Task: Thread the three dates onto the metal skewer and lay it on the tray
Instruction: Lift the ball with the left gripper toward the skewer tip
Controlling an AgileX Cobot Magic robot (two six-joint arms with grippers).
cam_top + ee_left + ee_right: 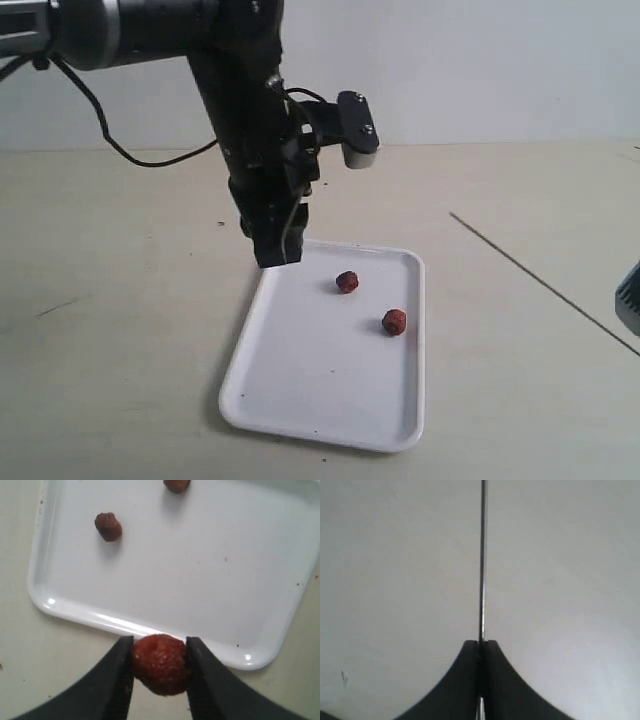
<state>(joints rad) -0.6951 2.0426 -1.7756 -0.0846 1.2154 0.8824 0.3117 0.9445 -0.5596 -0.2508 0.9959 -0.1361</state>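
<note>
Date clamped in left tool near tray rim; right tool clenched on skewer.

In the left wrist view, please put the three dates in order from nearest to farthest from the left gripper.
1. Held date: pinched between the jaws of the left gripper.
2. Second date: lying on the tray, fully in view.
3. Third date: also on the tray, farther in, cut off by the picture's edge.
</note>
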